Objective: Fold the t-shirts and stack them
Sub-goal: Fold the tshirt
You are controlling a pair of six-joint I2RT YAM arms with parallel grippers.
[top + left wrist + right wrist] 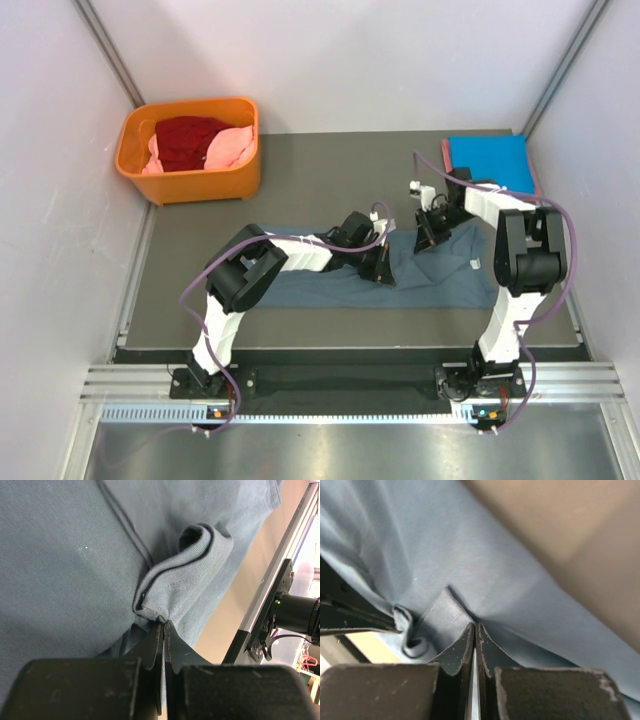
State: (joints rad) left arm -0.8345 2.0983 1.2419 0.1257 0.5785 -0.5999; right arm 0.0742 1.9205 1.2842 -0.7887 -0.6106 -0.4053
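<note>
Both clamped tight | left gripper [164, 626]: rolled hem of soft knit grey-blue tee [65, 555] | right gripper [475, 627]: its stitched fold

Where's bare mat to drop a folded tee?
Bare mat between basket and blue stack, behind the grey tee; also the left strip in front of the basket. Crowded mid-front: left pincer and right pincer grip that tee.

Basket [190, 178] back left, stack [490, 160] seemingly back right, t-shirt [450, 278] nearer
</note>
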